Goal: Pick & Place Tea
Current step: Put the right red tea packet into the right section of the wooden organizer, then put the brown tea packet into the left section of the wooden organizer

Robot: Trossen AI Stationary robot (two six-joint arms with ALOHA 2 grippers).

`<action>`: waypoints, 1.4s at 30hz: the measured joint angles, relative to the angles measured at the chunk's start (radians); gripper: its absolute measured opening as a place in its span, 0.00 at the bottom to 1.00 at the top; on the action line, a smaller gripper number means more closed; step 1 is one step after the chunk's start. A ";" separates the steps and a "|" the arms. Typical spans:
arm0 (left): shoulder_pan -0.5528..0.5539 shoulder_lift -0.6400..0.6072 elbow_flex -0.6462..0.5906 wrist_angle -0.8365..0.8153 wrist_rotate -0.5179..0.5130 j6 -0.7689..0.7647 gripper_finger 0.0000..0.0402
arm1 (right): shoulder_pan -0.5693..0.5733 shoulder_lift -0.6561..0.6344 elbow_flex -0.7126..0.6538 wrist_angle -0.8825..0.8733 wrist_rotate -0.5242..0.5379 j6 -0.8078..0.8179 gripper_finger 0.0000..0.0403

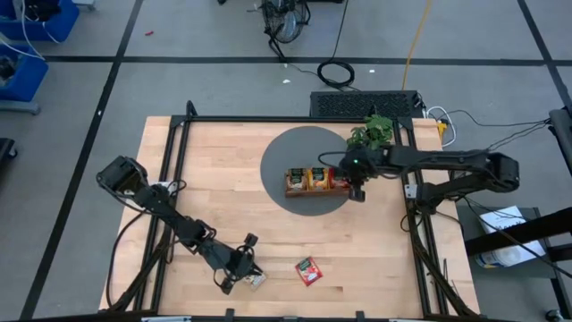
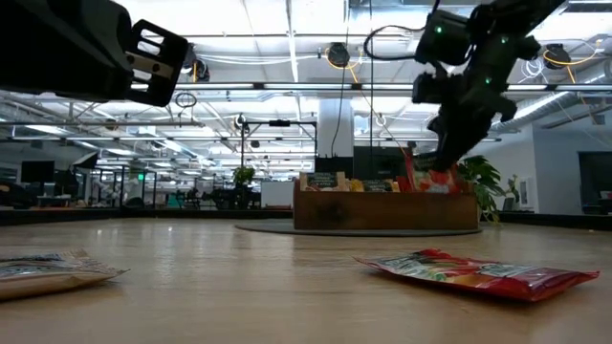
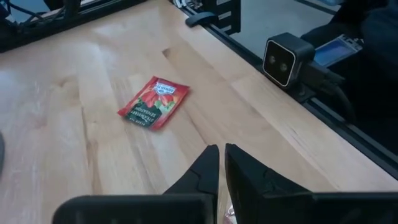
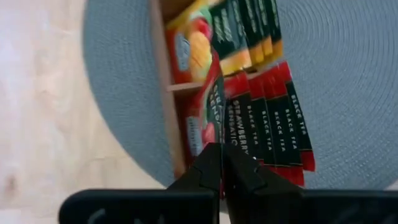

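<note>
A pale wooden table lies under me, with a round grey mat near its far side and an open workshop hall beyond. The tea is in three places: a red sachet flat on the bare wood near the front edge, a beige sachet just beside my left gripper, and the rest standing on edge in the brown tray on the mat. These sachets look feather-light, thin and crinkly; I judge the foil slick and easily creased, so I'd pinch one by an edge or corner, not press flat on its face, and a sachet lying flush on the wood may slide before my fingers get under it. My left gripper sits low over the front of the table, fingers drawn almost together with only a slit between them; whether that slit pinches the beige sachet I cannot tell. My right gripper hangs at the tray's right end, by the leafy plant, fingers clenched on the top edge of a red strawberry sachet standing upright among the others in that compartment.
</note>
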 joint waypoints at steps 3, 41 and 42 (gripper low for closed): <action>0.000 0.000 0.000 -0.001 0.000 0.000 0.06 | -0.013 0.007 -0.030 0.034 0.001 0.002 0.00; 0.005 0.000 0.001 0.105 -0.005 -0.169 0.12 | 0.071 -0.242 -0.170 0.460 -0.207 0.208 0.34; 0.005 0.000 0.001 0.108 -0.005 -0.201 0.12 | 0.111 -0.241 -0.186 0.526 -0.228 0.220 0.34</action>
